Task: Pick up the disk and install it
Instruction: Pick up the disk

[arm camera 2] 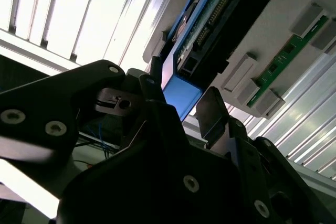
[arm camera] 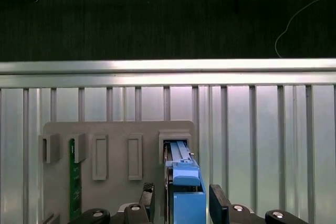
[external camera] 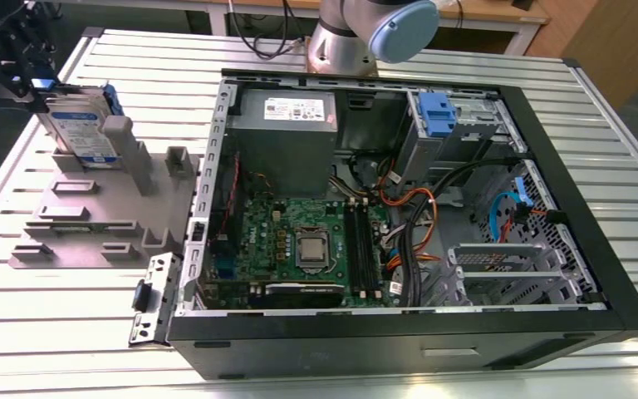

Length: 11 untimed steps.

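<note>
I am at the pick-up step. The disk (external camera: 80, 129) stands on edge in the end slot of the grey holder (external camera: 92, 212), at the far end of the tabletop (external camera: 42, 332) on the exterior view's left. Its blue handle end points up toward me. My jaws are open and hang over that end. In both wrist views one stands on each side of the blue handle (arm camera: 185, 182), near it but with a slit of daylight between, so I am gripping nothing yet. None of the install is done, as I judge it, since the disk sits fully in its slot.

By my reckoning a sound grip calls for jaws squared to the handle's flat sides and low enough to bite on the carrier rather than its tip. The lift should then run straight along the slot so the disk does not bind in the holder's walls.

A green memory board (arm camera: 75, 177) stands in another slot of the holder, well apart from the disk. The open computer case (external camera: 408, 337) lies to the exterior view's right of the holder. A bare blue bracket (external camera: 435, 112) sits in its far drive bay, beside the grey power-supply box (external camera: 286, 112). Loose cables (external camera: 408, 208) run across the case between the motherboard (external camera: 296, 241) and that bay, and I take them for the likeliest snag.
</note>
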Motion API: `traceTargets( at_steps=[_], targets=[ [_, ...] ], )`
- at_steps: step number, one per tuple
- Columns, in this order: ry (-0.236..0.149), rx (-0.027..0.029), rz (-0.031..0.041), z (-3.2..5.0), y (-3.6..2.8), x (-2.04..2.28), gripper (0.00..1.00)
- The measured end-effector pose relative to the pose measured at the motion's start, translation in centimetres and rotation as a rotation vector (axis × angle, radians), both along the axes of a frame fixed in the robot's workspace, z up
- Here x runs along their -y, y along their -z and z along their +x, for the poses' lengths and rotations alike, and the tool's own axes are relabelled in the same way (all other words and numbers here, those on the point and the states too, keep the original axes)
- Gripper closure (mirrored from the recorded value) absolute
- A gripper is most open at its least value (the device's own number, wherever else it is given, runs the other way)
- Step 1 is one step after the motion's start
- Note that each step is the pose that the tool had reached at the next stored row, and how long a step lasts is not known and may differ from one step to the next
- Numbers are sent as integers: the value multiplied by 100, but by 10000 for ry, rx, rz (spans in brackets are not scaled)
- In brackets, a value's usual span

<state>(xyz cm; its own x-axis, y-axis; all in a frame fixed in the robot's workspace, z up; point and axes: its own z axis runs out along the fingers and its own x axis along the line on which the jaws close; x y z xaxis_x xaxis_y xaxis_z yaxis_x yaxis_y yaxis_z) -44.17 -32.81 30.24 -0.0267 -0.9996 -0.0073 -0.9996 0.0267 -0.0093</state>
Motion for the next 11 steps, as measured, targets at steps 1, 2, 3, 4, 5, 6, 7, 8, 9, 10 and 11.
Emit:
traceTargets(
  at_steps=[1, 2, 3, 4, 5, 6, 7, 8, 9, 10, 11],
  targets=[
    [1, 42, 1, -3, 3, -1, 49],
    [2, 99, 0, -11, 6, -1, 49],
    [-1, 187, 0, -27, 10, 0, 55],
    [0, 262, 1, -43, 14, 0, 55],
    [0, 321, 0, -59, 19, 0, 55],
    [-1, 359, 0, -66, 25, 0, 55],
    [-1, 372, 3, -65, 33, 0, 55],
    [-2, 371, 1, -65, 39, 0, 55],
    [-1, 368, 1, -65, 42, 0, 55],
    [6, 368, 6, -64, 43, 0, 55],
    [7, 368, 7, -64, 43, 0, 55]
  ],
)
